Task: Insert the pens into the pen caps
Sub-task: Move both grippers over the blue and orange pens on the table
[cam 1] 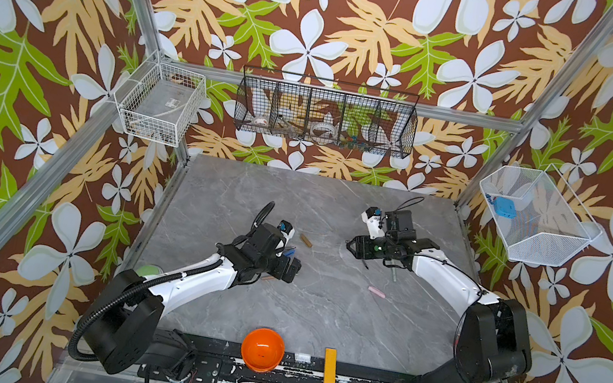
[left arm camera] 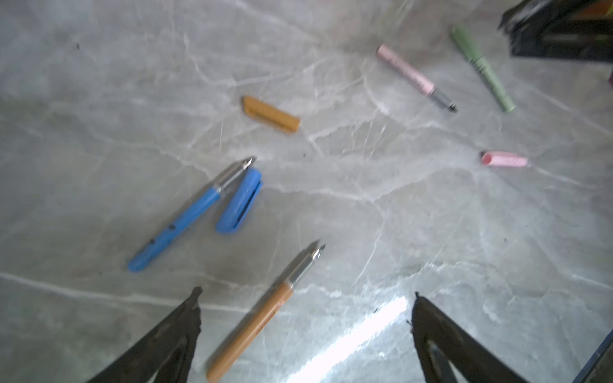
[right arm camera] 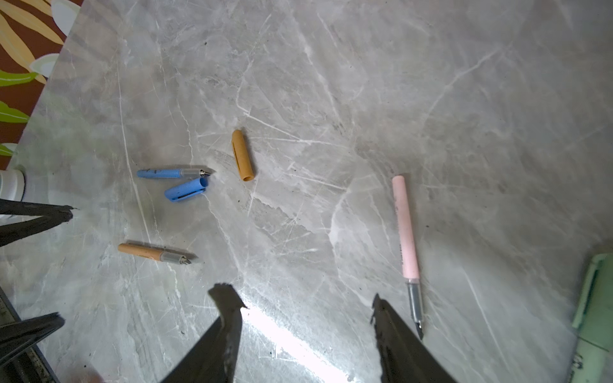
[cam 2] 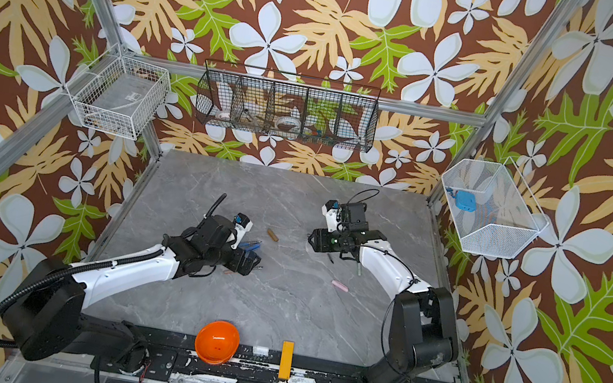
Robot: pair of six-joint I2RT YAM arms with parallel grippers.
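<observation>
While pens [left arm camera: 179,222] lie loose, a basket [cam 1: 540,242] holds a blue block [cam 1: 501,205].

On the worktop [cam 1: 317,321], at the left, a pen [left arm camera: 174,215] lies just beside a cap [left arm camera: 238,200]. A second pen [left arm camera: 262,311] lies before them, and a second cap [cam 1: 306,240] behind. At the right, a third cap [cam 1: 376,292] lies before a third pen [right arm camera: 406,228].

blue pen [left arm camera: 174,228]: uncapped, blue cap [left arm camera: 239,200] beside nib
brown pen [left arm camera: 263,311]: uncapped, brown cap [left arm camera: 272,115] apart
pink pen [left arm camera: 414,78]: uncapped, pink cap [left arm camera: 504,159] apart
green pen [left arm camera: 481,66]: kinda blurry
</observation>
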